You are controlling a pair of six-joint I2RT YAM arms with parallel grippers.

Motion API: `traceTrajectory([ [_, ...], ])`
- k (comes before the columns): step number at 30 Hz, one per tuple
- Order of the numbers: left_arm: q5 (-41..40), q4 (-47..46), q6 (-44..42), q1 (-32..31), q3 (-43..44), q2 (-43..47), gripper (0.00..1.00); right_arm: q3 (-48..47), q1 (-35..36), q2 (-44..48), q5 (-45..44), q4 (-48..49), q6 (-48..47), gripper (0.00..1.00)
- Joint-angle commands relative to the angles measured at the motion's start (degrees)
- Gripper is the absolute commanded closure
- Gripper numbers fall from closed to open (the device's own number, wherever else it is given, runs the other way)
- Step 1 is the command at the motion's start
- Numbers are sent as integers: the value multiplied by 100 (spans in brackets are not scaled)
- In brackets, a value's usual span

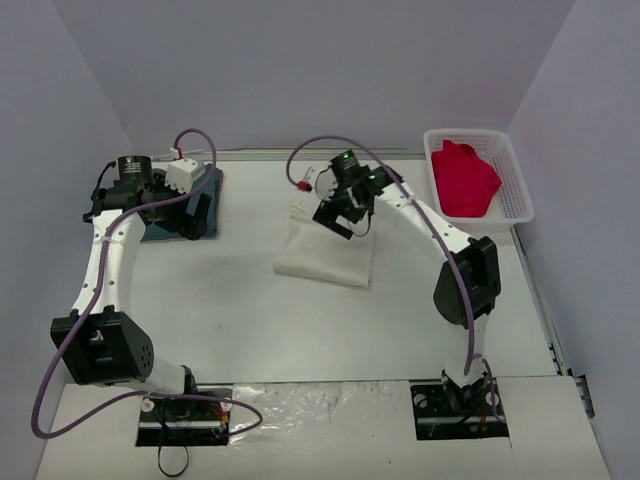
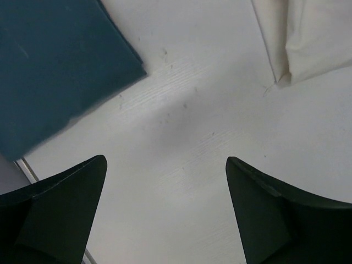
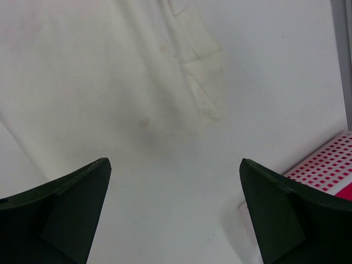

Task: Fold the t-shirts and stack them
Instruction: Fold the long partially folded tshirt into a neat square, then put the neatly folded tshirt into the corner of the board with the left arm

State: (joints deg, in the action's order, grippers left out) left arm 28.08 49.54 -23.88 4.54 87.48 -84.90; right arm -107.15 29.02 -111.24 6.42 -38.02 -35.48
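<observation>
The cream-white t-shirt (image 1: pixel 328 250) lies folded in the middle of the table; it also shows in the right wrist view (image 3: pixel 110 71) and in the left wrist view (image 2: pixel 313 38). The teal-blue t-shirt (image 1: pixel 180 215) lies folded at the far left, partly under my left arm, and fills the top left of the left wrist view (image 2: pixel 55 66). The red t-shirt (image 1: pixel 465 180) sits crumpled in the white basket (image 1: pixel 520 190). My left gripper (image 1: pixel 195 210) is open and empty beside the teal shirt. My right gripper (image 1: pixel 345 215) is open and empty above the cream shirt's far edge.
The white lattice basket stands at the far right corner; its wall shows in the right wrist view (image 3: pixel 324 170). Grey walls close in the table on the left, back and right. A metal rail (image 1: pixel 540 310) runs along the table's right edge.
</observation>
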Motion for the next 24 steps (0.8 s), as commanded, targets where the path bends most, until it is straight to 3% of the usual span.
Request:
traceTrajectory([
  [1, -170, -488, 393, 239, -626, 552, 11, 781, 945, 137, -1945, 705, 252, 0],
  [6, -22, -568, 498, 636, -1337, 966, 9, 766, 1563, -195, -3171, 1339, 437, 0],
  [10, 22, -840, 542, 882, -1628, 1370, 0, 819, 1897, -652, -4243, 2043, 324, 0],
  [12, -4, -884, 542, 926, -1690, 1450, 6, 854, 2038, -872, -4891, 2376, 130, 0],
  [24, -21, -1183, 384, 979, -2156, 1915, 6, 783, 2389, -2841, -6231, 3107, -328, 0],
])
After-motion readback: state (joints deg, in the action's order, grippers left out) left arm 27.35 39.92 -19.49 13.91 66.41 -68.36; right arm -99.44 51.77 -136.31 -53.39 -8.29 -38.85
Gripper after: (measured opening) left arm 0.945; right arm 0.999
